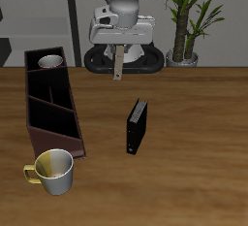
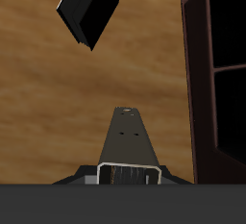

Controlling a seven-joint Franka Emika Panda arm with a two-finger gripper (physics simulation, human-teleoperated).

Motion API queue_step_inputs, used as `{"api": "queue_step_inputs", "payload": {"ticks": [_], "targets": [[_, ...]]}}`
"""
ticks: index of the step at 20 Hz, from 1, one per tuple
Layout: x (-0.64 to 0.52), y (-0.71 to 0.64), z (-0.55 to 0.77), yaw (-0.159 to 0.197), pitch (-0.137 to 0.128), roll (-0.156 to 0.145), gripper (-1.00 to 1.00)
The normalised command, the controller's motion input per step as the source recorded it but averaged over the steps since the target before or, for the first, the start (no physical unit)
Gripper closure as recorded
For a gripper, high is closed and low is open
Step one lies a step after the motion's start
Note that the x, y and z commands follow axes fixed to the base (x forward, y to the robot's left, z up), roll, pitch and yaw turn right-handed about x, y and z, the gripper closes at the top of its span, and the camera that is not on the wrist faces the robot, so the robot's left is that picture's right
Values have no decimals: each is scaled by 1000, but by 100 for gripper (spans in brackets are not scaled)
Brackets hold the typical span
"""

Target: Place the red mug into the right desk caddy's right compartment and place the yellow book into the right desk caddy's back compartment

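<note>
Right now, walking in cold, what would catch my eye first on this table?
Probably the grey-white robot gripper at the table's back, pinching a thin tan-yellow book that hangs above the wood. Then the long maroon-brown desk caddy, with a dark red mug in its farthest-back end section, a yellow-and-white mug by its near end, and a black book standing mid-table.

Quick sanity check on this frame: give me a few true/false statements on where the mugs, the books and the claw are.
1. The red mug sits in the end section of the caddy. True.
2. The yellow book lies in the caddy. False: the claw holds it above the table.
3. The black book is on the table, apart from the caddy. True.
4. The yellow-and-white mug is inside the caddy. False: it stands on the table by the caddy's nearer end.
</note>
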Motion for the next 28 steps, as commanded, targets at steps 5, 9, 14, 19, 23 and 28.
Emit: {"api": "queue_step_inputs", "payload": {"ticks": [5, 9, 14, 19, 23, 28], "targets": [[-1, -376, 340, -39, -14, -46, 100], [33, -297, 253, 2, -4, -2, 100], [87, -250, 256, -26, 27, -8, 100], [146, -156, 290, -15, -7, -12, 100], [356, -98, 170, -39, 68, -10, 100], [394, -122, 80, -43, 46, -38, 100]]}}
